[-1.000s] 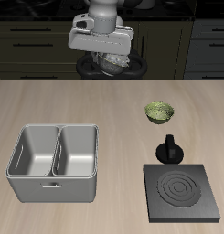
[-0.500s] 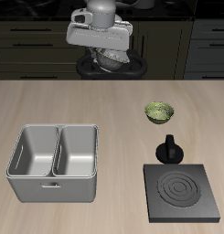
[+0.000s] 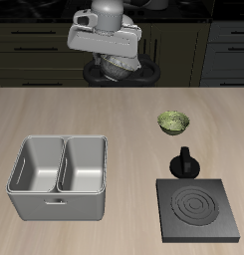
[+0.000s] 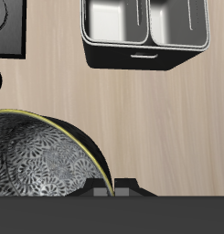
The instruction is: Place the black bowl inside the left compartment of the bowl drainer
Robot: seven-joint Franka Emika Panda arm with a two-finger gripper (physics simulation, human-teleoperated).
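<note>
Fingers clamped on the black bowl, high above the table's back, bowl drainer well apart.

A pale speckled inside is shown by the black bowl, light grey by the bowl drainer, olive green by the far bowl.

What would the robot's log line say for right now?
gripper: shut on black bowl | position: raised, farther back than bowl drainer | drainer: both wells empty
</note>
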